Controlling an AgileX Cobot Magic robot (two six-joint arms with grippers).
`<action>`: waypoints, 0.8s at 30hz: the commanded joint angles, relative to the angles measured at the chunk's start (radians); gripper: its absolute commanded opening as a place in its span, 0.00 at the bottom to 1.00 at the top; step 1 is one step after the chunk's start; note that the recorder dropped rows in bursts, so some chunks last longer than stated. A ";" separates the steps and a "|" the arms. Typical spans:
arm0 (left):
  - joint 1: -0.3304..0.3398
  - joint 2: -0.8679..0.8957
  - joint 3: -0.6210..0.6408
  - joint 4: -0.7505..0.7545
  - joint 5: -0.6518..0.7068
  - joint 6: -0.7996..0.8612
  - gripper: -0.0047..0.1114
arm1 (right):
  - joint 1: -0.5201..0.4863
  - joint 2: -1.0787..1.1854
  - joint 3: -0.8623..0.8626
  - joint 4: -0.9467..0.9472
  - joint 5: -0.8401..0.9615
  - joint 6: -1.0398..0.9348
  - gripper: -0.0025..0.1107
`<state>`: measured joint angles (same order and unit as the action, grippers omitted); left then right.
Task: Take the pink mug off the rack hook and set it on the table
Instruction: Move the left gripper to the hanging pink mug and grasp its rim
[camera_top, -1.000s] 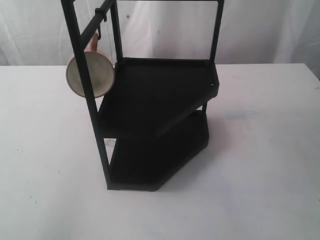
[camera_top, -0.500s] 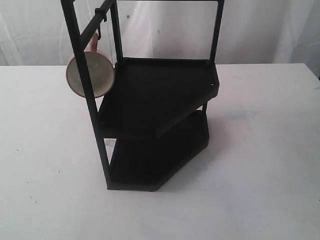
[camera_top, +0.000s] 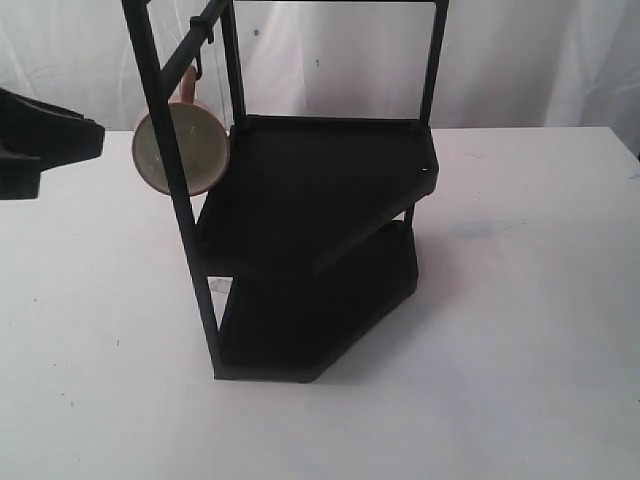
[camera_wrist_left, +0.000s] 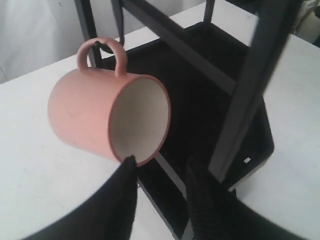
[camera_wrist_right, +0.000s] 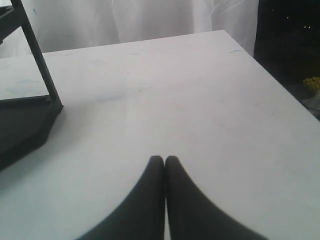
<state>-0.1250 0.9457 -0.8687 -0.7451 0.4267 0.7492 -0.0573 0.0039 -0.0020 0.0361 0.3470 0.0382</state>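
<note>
The pink mug (camera_top: 180, 148) hangs by its handle from the rack hook (camera_top: 200, 66), its cream mouth turned toward the exterior camera. My left gripper (camera_top: 85, 140) comes in from the left edge, a short way left of the mug. In the left wrist view the pink mug (camera_wrist_left: 85, 115) lies tilted with its handle over the rack hook (camera_wrist_left: 106, 47). There my left gripper (camera_wrist_left: 161, 167) is open just below the rim, one fingertip (camera_wrist_left: 129, 162) at the lip, nothing between the jaws. My right gripper (camera_wrist_right: 164, 160) is shut and empty above the table (camera_wrist_right: 190, 100).
The tall black two-shelf rack (camera_top: 320, 200) stands mid-table, and one of its uprights (camera_top: 170, 180) crosses in front of the mug. A rack post (camera_wrist_left: 250, 95) runs close by my left fingers. The rack's foot (camera_wrist_right: 25, 120) shows in the right wrist view. The white table (camera_top: 520, 330) spreads around.
My left gripper has entered the exterior view from the left edge and now sits near the mug. The mug and rack have not moved.
</note>
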 joint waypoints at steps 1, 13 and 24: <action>-0.005 0.055 -0.005 -0.039 -0.019 0.011 0.51 | 0.007 -0.004 0.002 -0.007 -0.008 0.003 0.02; -0.023 0.171 -0.005 -0.134 -0.108 0.013 0.54 | 0.007 -0.004 0.002 -0.007 -0.008 0.003 0.02; -0.101 0.248 0.000 -0.106 -0.298 0.142 0.52 | 0.007 -0.004 0.002 -0.007 -0.008 0.003 0.02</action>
<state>-0.2205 1.1871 -0.8687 -0.8414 0.1860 0.8770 -0.0573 0.0039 -0.0020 0.0361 0.3470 0.0399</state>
